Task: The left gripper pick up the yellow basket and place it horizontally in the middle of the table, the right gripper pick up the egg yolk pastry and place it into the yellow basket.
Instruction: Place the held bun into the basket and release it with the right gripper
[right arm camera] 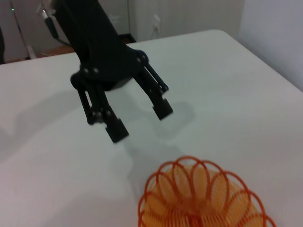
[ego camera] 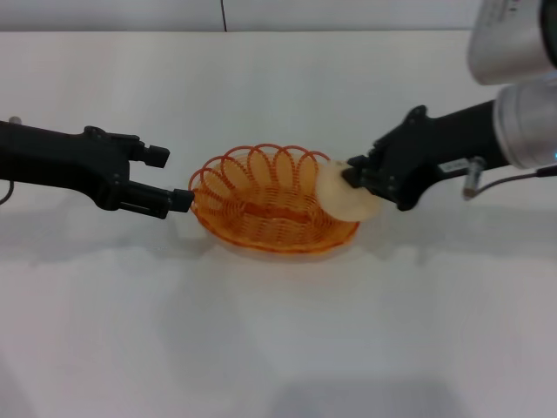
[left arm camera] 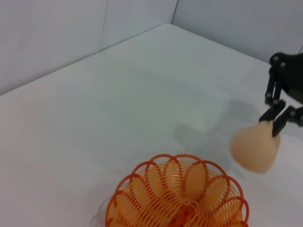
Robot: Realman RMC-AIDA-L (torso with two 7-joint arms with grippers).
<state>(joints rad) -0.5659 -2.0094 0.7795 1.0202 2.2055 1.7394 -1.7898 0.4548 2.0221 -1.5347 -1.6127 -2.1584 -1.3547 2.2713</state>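
The worktop [ego camera: 278,348] is plain white and carries one resting item, the yellow basket [ego camera: 265,205]. It sits flat on its base about midway between the left and right edges, somewhat nearer the far edge than the near one. Its long axis runs left to right, parallel to the near edge, with the opening facing up. Judged from this, the horizontal placement step is complete and the basket is ready to receive.

The left hand [ego camera: 165,178] is just off the basket's left end, its fingers apart and empty; the lower fingertip lies very close to the rim, and contact cannot be confirmed. The right wrist view shows the two fingers [right arm camera: 162,106] spread above the worktop, clear of the wire. Its position suggests a release, with the arm holding off to leave the right arm room.

The right hand [ego camera: 352,174] comes in from the right edge, clamped on the egg yolk pastry [ego camera: 344,198]. The pastry is held off the worktop, over the basket's right-hand rim, gripped at its edge and hanging below the fingertips. Its broad face is tilted toward the basket rather than lying level. It is not yet inside; in my judgement, it needs carrying further toward the basket's centre before release, otherwise it may catch the looped rim.
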